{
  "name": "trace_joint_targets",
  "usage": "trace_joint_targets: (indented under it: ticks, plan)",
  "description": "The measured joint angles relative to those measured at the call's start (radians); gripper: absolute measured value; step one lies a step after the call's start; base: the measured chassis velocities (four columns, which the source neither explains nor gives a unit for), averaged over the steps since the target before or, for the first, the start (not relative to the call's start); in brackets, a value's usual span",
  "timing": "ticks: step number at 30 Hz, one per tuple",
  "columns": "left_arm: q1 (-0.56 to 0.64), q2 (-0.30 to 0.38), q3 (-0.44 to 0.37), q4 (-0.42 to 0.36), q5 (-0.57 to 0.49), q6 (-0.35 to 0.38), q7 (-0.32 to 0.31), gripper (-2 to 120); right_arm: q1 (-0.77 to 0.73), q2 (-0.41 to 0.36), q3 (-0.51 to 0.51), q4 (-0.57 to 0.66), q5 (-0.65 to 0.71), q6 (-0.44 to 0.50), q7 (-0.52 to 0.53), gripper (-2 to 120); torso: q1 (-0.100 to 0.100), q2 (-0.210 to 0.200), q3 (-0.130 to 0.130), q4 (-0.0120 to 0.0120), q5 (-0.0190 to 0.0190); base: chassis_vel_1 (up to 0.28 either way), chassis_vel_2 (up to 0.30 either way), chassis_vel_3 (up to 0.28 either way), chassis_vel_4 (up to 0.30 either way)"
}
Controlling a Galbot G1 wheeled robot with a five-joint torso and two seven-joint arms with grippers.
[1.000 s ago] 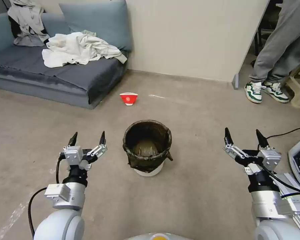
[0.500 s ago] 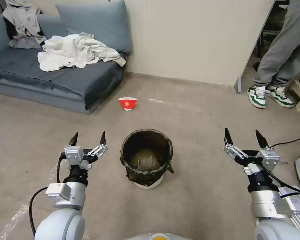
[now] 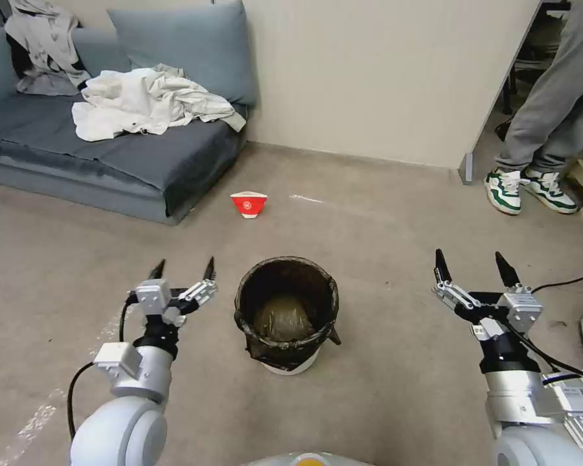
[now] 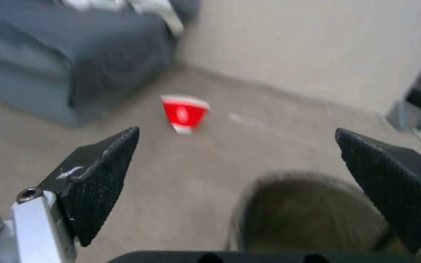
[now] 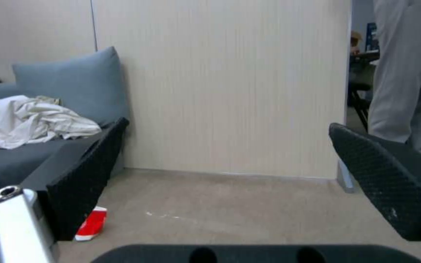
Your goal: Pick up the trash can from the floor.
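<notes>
1. The small round white plastic trash can [image 3: 285, 312], lined with a dark brown-black bag folded over its rim, stood upright on the flat beige-grey floor [image 3: 382, 233], directly in front of me and between my two arms.
2. My left pincer [image 3: 182, 269] hung just beside the can's left side, not touching it, with its two black pointed fingers spread apart and gripping nothing.
3. From my left wrist, the can's blurred rim [image 4: 313, 215] lay low between the spread textured fingertips [image 4: 104, 175].
4. My right pincer [image 3: 471, 268] hung well apart from the can on its right side, fingers likewise spread wide and empty.
5. Seen from my right wrist, those fingers [image 5: 383, 186] pointed toward the pale panelled wall [image 5: 230, 87].
6. A small red-and-white bowl [image 3: 249, 204] sat on the floor beyond the can, near the corner of the grey-blue fabric sofa [image 3: 110, 155].
7. Crumpled white cloth [image 3: 150, 100] lay heaped on the sofa seat, in front of a blue cushion [image 3: 194, 45].
8. A black cable [image 3: 563, 281] ran across the floor near my right arm.
</notes>
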Motion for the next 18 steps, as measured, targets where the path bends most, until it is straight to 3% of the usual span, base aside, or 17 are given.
trace_joint_targets:
  ticks: [3,5,6,18]
  plan:
    - [-0.019,0.017,0.006,0.004,-0.039,0.046,-0.013,100,0.002,0.000,0.001,0.000,0.000,0.000,0.000,100,0.000,0.000,0.000,0.0000,0.0000,0.000,0.000,0.000,0.000]
    - [-0.070,0.047,0.024,0.018,-0.173,0.171,-0.070,100,0.000,0.002,0.001,0.000,-0.002,0.000,0.000,100,0.000,0.000,0.000,0.0003,-0.0001,0.000,0.000,0.000,0.000]
    - [-0.082,0.052,0.028,0.023,-0.192,0.196,-0.079,100,-0.001,0.003,0.001,0.000,-0.003,0.000,0.000,100,0.000,0.000,0.000,0.0001,0.0000,0.000,0.000,0.000,0.000]
    - [-0.221,0.097,0.141,0.127,-0.289,0.301,-0.163,100,-0.009,0.019,0.002,-0.001,-0.027,-0.001,0.000,100,0.000,0.000,0.000,0.0000,0.0000,0.000,0.000,0.000,0.000]
